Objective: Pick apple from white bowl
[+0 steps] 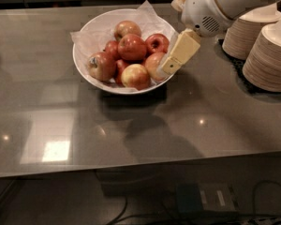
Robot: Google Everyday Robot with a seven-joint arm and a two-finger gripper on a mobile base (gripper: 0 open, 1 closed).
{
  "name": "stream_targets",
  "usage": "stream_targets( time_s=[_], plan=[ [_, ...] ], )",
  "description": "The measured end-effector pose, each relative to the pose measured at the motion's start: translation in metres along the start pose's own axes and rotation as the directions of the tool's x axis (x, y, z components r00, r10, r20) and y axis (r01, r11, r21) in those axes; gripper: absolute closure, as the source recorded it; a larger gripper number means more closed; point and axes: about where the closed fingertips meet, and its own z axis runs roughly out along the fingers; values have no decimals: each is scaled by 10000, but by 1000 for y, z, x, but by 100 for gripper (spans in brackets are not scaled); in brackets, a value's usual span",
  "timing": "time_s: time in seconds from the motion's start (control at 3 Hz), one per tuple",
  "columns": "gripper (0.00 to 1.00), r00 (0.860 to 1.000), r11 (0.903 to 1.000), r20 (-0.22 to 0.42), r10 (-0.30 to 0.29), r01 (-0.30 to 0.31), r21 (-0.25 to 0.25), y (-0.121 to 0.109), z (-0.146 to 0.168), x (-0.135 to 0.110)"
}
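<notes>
Upper centre of the frame, on the tabletop [84,139]: white bowl [76,62] heaped with roughly 8 apples [136,76], the apple [132,47] riding top-middle (exposed, so reachable from above). At the bowl's right edge, gripper [165,71] slanted down over the rim; open.

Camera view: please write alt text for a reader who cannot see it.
A robot gripper hangs at the right rim of a white bowl of apples on a grey table. A large red apple tops the pile; paper plates are stacked at right.
</notes>
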Motion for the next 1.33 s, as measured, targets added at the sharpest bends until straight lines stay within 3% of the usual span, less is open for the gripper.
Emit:
stream_targets(
  time_s=[0.33, 0.67, 1.33],
  plan=[
    [14, 9976, 9994, 652, 235, -250, 223, -10, 8, -10],
    [24, 9958, 9996, 885, 218, -232, 157, -15, 20, -18],
    [30, 9979, 9997, 615, -220, 226, -93, -26, 48, -19]
  ],
)
